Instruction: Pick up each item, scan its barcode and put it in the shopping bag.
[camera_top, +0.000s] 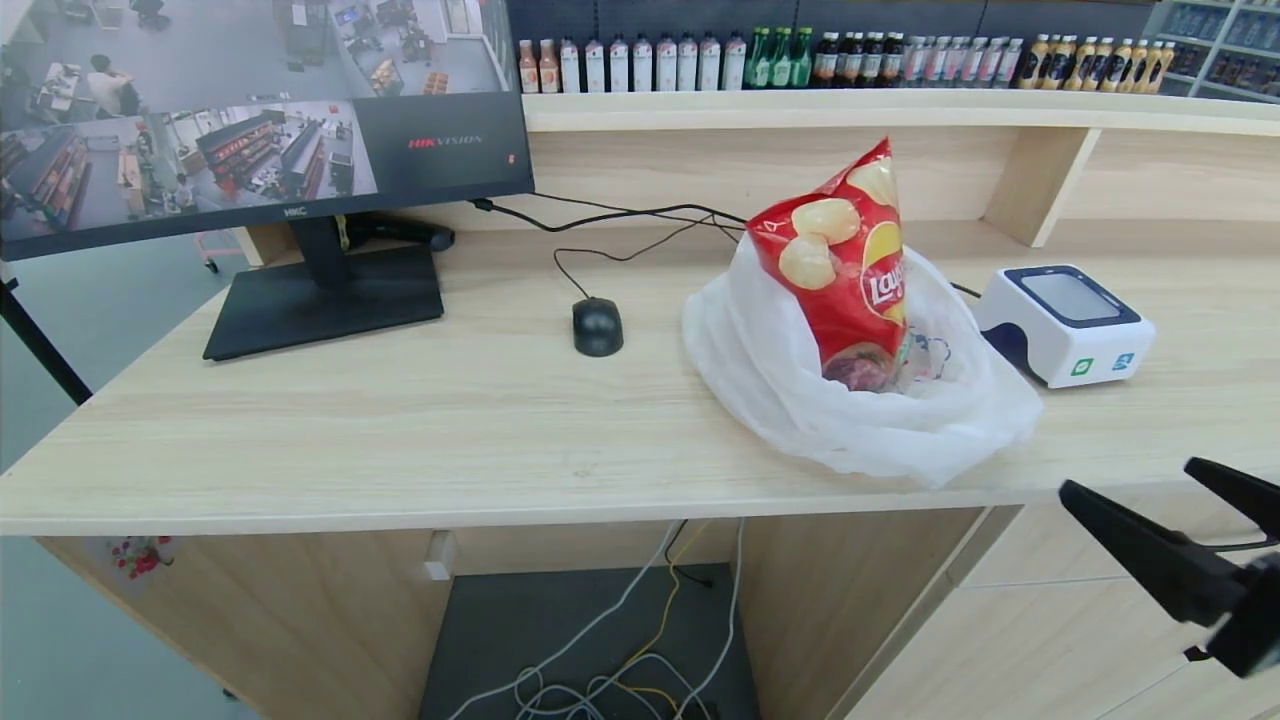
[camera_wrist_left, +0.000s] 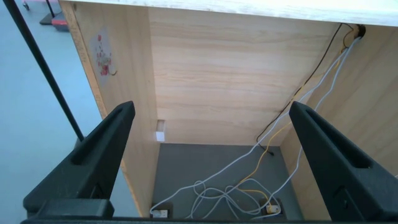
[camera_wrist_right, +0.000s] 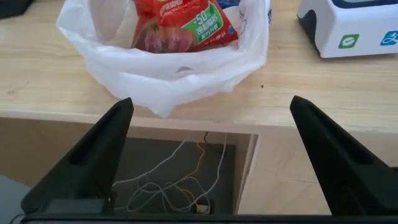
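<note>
Before the counter (camera_top: 400, 420), your left gripper (camera_wrist_left: 211, 106) and right gripper (camera_top: 1128, 478) hang wide, empty, since the chips (camera_top: 845, 280) sit in the bag (camera_top: 780, 390).

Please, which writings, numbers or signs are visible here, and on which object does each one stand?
chip bag: a brand logo; a green label with numbers low on its front.
monitor: a red brand word on the screen; a small logo on the bezel.
scanner: one green and one blue icon.
bottles: labels too small to read.

Matte black fingers (camera_top: 1140, 555), long and tapering.
</note>
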